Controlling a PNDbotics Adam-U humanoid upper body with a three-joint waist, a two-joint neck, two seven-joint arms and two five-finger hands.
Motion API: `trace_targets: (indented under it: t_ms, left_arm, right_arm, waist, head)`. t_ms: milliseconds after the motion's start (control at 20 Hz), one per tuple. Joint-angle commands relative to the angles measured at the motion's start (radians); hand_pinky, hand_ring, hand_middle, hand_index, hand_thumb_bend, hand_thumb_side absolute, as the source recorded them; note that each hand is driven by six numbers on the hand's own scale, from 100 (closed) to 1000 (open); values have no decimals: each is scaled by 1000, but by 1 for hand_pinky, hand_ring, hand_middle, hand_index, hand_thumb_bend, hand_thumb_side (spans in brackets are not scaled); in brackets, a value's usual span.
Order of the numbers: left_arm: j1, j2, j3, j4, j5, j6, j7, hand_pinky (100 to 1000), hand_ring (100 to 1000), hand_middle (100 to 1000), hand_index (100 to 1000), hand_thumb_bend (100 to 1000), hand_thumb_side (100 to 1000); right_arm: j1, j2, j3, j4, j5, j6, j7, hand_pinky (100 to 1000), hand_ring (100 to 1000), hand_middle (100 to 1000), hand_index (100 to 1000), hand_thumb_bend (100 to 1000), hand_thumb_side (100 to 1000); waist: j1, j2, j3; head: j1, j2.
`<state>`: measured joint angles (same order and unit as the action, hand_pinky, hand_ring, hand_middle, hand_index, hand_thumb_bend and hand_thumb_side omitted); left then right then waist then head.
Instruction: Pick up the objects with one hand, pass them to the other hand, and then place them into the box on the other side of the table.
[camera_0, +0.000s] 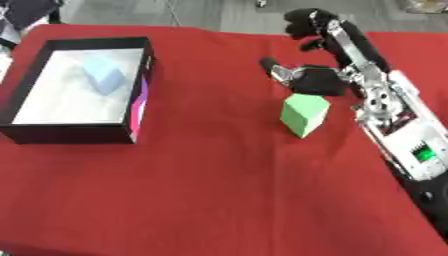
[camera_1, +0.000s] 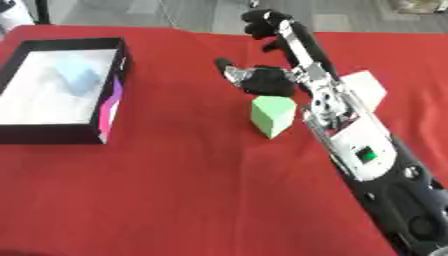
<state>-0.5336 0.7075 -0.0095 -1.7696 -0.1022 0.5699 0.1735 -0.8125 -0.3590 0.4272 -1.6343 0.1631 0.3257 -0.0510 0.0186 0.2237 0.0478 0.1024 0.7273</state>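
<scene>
1. The robot's right hand (camera_0: 328, 75) hangs over the red table (camera_0: 219, 190), fingers spread and holding nothing, just beyond a green block (camera_0: 304, 114).
2. The pickup appears not yet made; next, the fingers likely must lower and close round the block.
3. A black box (camera_0: 140, 117) at the left already holds a pale blue block (camera_0: 103, 75).
4. Open cloth lies between block and box; the left hand is partly seen at the top left.

Red table (camera_0: 219, 200), black box (camera_0: 52, 134) (left side), green cube (camera_0: 304, 114), white block (camera_1: 367, 86)
</scene>
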Motion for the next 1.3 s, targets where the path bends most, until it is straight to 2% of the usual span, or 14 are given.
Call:
trace_targets:
  t_ms: [50, 300, 600, 900, 1300]
  left_arm:
    - [11, 3, 16, -34, 65, -21, 44, 721, 753, 666, 739, 169, 703]
    - [42, -29, 27, -48, 110, -23, 92, 722, 753, 666, 734, 162, 727]
    - [53, -31, 18, -44, 119, -16, 98, 723, 753, 668, 731, 157, 735]
    - [57, -26, 12, -36, 113, -12, 92, 725, 752, 667, 729, 154, 740]
    - [64, -19, 12, -27, 106, -6, 88, 726, 751, 665, 724, 153, 741]
  right_arm:
    - [-31, -65, -36, -4, 6, 38, 63, 773, 826, 768, 840, 449, 320]
    - [-78, -144, -64, 49, 11, 129, 173, 789, 834, 782, 845, 469, 356]
    - [-201, -224, -27, 176, 16, 191, 317, 826, 853, 801, 853, 494, 390]
    - [-340, -247, 19, 348, 68, 195, 470, 862, 874, 828, 864, 535, 415]
    - [-462, -196, 41, 612, 247, 136, 665, 899, 895, 859, 894, 571, 477]
  waist:
    - [-13, -8, -3]
    - [-21, -13, -8]
    - [-31, -19, -13]
    - [-34, -22, -17]
    - [-37, -25, -27]
  head:
    - [-6, -6]
    - [-15, -4]
    - [-30, 4]
    - [-38, 11]
    - [-41, 13]
